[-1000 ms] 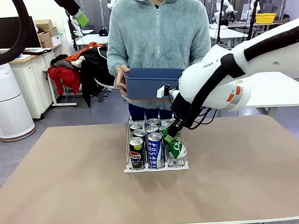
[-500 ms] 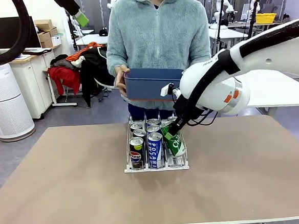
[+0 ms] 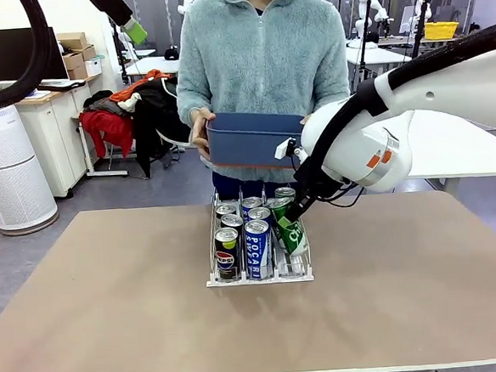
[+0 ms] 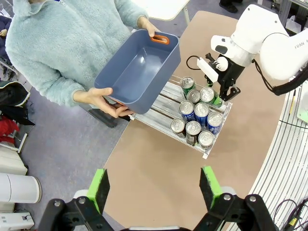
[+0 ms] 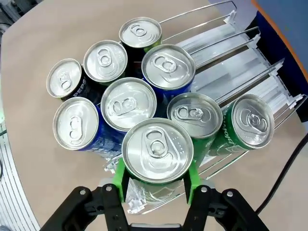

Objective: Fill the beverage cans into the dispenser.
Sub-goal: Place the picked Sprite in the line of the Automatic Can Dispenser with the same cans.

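Nine cans (image 5: 128, 104) in dispenser (image 5: 239, 63)

Above the brown counter (image 4: 159, 159), the left gripper (image 4: 155, 186) hangs with green-padded fingers (image 4: 210, 186) spread wide, while a person's hands (image 4: 98, 100) hold a dark blue bin (image 4: 139, 72) beside the dispenser (image 4: 163, 108) of beverage cans (image 4: 197, 118), where the right gripper (image 4: 224, 96) grips a tilted green can (image 4: 216, 100).

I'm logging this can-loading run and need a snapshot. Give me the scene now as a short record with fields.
right claw: shut on green can, tilted at the front of the dispenser's right lane
left claw: open, holding nothing, raised high above the table
dispenser: mid-table, cans standing in all three lanes
person: at far side, both hands holding blue bin, which looks empty
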`<state>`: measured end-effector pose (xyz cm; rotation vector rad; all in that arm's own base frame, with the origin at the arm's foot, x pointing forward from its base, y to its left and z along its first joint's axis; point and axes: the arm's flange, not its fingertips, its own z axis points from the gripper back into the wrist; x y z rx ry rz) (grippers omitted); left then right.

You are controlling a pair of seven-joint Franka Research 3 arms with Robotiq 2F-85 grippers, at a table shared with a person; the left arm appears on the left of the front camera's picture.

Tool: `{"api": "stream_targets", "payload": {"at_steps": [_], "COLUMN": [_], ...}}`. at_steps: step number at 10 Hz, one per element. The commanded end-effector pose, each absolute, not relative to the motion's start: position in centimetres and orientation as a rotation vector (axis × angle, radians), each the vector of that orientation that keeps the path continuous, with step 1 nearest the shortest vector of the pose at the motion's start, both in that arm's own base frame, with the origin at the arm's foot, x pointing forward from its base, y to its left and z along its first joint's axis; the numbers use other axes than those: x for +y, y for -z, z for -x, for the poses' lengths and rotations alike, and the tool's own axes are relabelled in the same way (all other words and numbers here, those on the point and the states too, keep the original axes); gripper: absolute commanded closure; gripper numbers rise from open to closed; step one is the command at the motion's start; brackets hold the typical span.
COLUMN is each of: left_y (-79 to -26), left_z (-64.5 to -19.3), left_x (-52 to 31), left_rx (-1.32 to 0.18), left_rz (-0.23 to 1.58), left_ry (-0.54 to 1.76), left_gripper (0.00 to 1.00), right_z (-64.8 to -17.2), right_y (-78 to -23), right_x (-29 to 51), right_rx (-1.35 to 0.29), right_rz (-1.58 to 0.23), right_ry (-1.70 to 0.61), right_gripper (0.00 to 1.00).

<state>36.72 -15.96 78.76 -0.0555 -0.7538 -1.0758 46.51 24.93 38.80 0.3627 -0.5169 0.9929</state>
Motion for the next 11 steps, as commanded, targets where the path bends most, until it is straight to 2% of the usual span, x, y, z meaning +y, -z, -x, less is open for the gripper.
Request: {"api": "stream_targets", "payload": {"at_steps": [1, 4, 9, 10, 11], "left_y": [-78.7, -78.7, -78.7, -78.7, -78.7], "left_z": [-36.7, -36.7, -36.7, -36.7, -36.7], "left_x": [-15.9, -15.9, -15.9, -15.9, -15.9], "left_rx": [-0.757, -0.757, -0.757, -0.757, -0.757], "left_rz": [0.055, 0.055, 0.055, 0.055, 0.055], "left_ry": [1.076, 1.076, 1.076, 1.076, 1.076], "left_gripper": [0.0, 0.0, 0.0, 0.0, 0.0], "right_z": [-46.8, -46.3, -44.6, -44.3, -43.9], "right_y": [-37.9, -36.9, -35.0, -35.1, -35.5], "right_x": [23.2, 23.3, 22.7, 22.6, 22.2], "right_rx": [-0.539, -0.525, -0.487, -0.488, -0.474], "right_rz": [-0.483, -0.552, -0.457, -0.451, -0.442], "right_ry": [-1.002, -0.983, -0.986, -0.984, -1.003], "right_gripper": [0.42, 0.42, 0.42, 0.26, 0.23]}}
